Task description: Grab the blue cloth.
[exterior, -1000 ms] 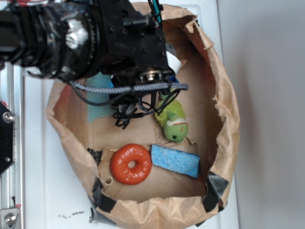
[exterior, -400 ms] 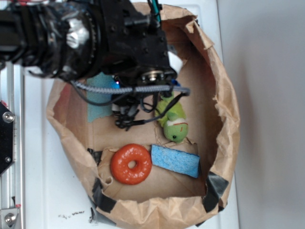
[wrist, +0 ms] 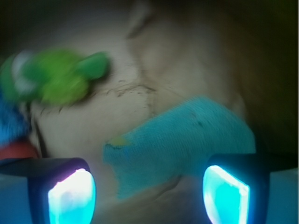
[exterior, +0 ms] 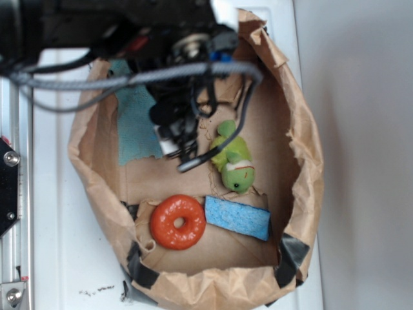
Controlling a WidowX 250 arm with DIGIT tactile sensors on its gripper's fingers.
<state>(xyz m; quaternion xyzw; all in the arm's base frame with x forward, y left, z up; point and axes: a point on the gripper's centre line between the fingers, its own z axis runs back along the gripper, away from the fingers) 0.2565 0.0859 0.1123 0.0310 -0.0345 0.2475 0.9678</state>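
Two fingers (wrist: 70, 193) of the gripper (wrist: 147, 191) stand wide apart with nothing between them (wrist view, blurred). Just ahead of the gap, toward the right finger, the blue cloth (wrist: 182, 140) lies flat on the paper bag's floor (wrist: 93, 121). Farther off, ahead-left, sits the green toy (wrist: 56, 77), clear of the cloth

Overhead exterior; close wrist view.
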